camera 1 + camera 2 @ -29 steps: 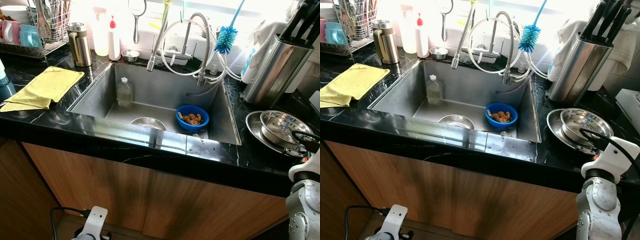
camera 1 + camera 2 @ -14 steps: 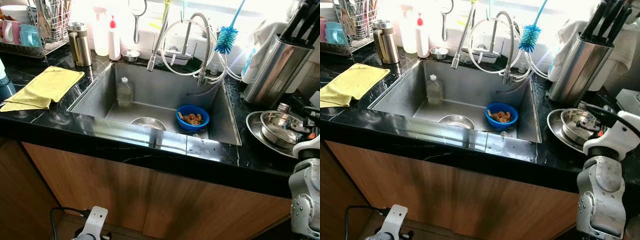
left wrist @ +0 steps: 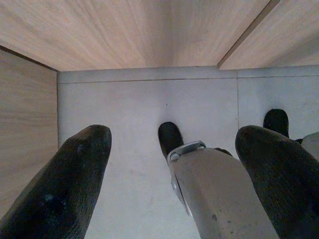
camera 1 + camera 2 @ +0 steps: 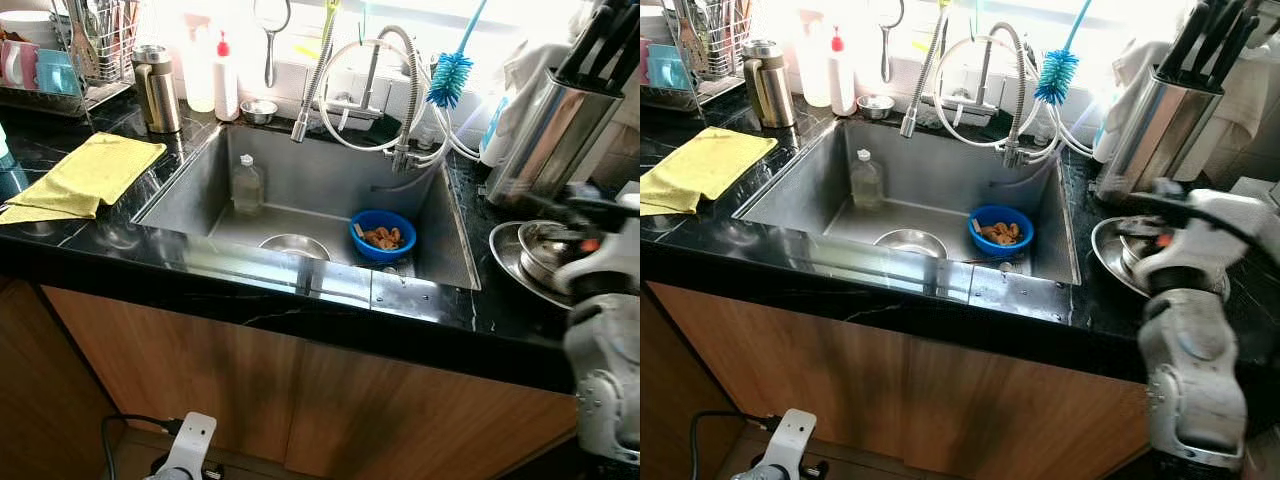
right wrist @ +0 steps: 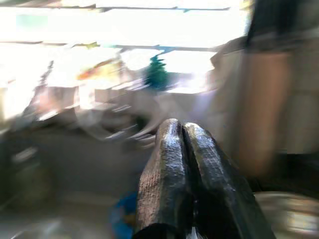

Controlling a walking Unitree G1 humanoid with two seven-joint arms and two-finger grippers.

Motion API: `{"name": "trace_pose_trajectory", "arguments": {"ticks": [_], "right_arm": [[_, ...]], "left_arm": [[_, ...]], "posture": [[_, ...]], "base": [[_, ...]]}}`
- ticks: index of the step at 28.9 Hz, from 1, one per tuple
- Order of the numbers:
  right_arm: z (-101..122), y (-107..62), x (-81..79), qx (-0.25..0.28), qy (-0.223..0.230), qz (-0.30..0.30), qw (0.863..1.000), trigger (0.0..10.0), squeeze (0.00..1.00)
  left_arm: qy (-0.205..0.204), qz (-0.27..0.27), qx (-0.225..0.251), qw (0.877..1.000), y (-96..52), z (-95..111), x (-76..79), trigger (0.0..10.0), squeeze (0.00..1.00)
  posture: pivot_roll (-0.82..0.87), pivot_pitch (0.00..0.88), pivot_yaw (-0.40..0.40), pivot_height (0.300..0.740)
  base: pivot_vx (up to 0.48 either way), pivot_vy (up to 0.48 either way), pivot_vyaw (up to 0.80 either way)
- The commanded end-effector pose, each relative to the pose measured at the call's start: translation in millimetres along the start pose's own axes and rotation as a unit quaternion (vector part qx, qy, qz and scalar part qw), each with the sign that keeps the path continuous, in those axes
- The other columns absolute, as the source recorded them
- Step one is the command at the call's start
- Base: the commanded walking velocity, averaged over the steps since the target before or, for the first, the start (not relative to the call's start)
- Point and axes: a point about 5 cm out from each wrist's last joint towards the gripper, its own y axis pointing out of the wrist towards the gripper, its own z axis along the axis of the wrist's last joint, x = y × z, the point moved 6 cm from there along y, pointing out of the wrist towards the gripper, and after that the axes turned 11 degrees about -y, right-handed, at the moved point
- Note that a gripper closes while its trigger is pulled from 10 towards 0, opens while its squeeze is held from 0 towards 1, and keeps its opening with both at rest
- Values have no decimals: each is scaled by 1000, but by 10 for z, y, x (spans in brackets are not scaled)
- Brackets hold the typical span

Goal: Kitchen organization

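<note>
My right gripper (image 5: 182,130) is shut, its two black fingers pressed together with nothing between them. In the left eye view the right arm is blurred, and the gripper (image 4: 545,220) hangs over the stacked steel bowls (image 4: 525,262) on the right counter. The sink (image 4: 300,200) holds a blue bowl of food scraps (image 4: 384,235), a steel bowl (image 4: 293,245) and a clear plastic bottle (image 4: 246,185). A yellow cloth (image 4: 85,175) lies on the left counter. My left gripper (image 3: 172,169) hangs open, low beside the cabinet, pointing at the floor.
A steel knife block (image 4: 550,130) stands behind the bowls. The hose faucet (image 4: 400,90) and a blue bottle brush (image 4: 450,78) hang over the sink's back. A steel thermos (image 4: 157,88), bottles and a dish rack (image 4: 70,60) stand at the back left. Wooden cabinet fronts (image 4: 300,400) are below.
My right arm has risen and swung left over the steel bowls; it is blurred now. The left arm has not moved.
</note>
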Motion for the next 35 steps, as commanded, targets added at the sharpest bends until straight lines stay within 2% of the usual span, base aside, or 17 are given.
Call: {"name": "trace_pose_trajectory", "arguments": {"ticks": [1, 2, 4, 5, 11, 13, 15, 24, 32, 33, 34, 35], "right_arm": [[-90, 7, -92, -19, -1, 35, 999, 10000, 0], [-157, 13, -185, -30, -6, 62, 998, 10000, 0], [-202, 19, -237, -37, -4, 78, 996, 10000, 0], [-308, 52, -283, -53, -6, 91, 994, 10000, 0], [-473, 130, -273, -79, 3, 96, 992, 10000, 0], [-706, 274, -84, -120, 19, 53, 991, 10000, 0], [-794, 333, -48, -133, 18, 48, 990, 10000, 0], [-809, 604, -207, -125, 25, 84, 988, 10000, 0], [-831, 699, -288, -120, 44, 96, 987, 10000, 0], [-857, 704, -287, -123, 46, 93, 987, 10000, 43], [-873, 703, -283, -125, 47, 92, 987, 10000, 165], [-883, 703, -280, -126, 47, 90, 987, 10000, 165]], "left_arm": [[-2, 0, 1, 1000, 4, 9, 26, 10000, 0], [-3, 0, 1, 1000, 4, 10, 27, 10000, 0], [-4, 0, 1, 1000, 5, 12, 27, 10000, 0], [-4, 1, 2, 1000, 5, 13, 28, 10000, 0], [-5, 2, 2, 1000, 5, 14, 29, 10000, 0], [-7, 2, 2, 1000, 5, 14, 32, 10000, 0], [-7, 2, 2, 1000, 6, 14, 33, 10000, 0], [-13, 4, 4, 1000, 6, 16, 32, 10000, 0], [-15, 5, 3, 1000, 6, 12, 33, 10000, 0], [-15, 5, 3, 1000, 6, 11, 33, 10000, 0], [-15, 5, 3, 1000, 6, 10, 33, 10000, 0], [-15, 5, 3, 1000, 6, 10, 33, 10000, 0]], "posture": [[145, 0, -154, 736], [148, 0, -154, 736], [147, 0, -154, 736], [149, 0, -154, 736], [154, 0, -154, 736], [158, 0, -154, 736], [158, 0, -155, 736], [177, 0, -162, 736], [184, 0, -166, 736], [183, 0, -166, 736], [184, 0, -167, 736], [184, 0, -166, 736]], "base": [[0, 0, 0], [0, 0, 0], [0, 0, 0], [0, 0, 0], [0, 0, 0], [0, 0, 0], [0, 0, 0], [0, 0, 0], [0, 0, 0], [0, 0, 0], [0, 0, 0], [0, 0, 0]]}}
